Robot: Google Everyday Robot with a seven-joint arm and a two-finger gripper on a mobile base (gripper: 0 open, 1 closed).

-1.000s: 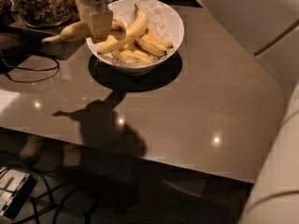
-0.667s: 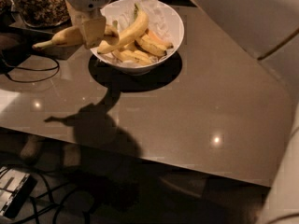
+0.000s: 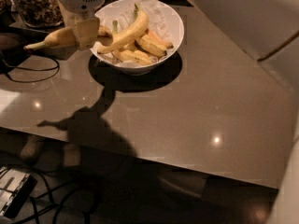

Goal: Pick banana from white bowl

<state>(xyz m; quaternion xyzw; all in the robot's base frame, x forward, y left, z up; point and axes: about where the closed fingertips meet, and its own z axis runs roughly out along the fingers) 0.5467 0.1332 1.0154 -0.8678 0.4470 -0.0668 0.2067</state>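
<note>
Banana [image 3: 49,38] sits clamped in your gripper [image 3: 86,33], just left of the white bowl [image 3: 174,24] by the bench's [image 3: 196,106] far edge. Other bananas [image 3: 133,29] fill the bowl. Granola jar [image 3: 39,6] and black cable [image 3: 32,73] lie near the far-left corner.

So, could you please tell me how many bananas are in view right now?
Roughly 5: the slim banana held in the gripper at the white bowl's left rim; a curved banana across the bowl; about three stubby bananas beneath it. More may be hidden underneath.
</note>
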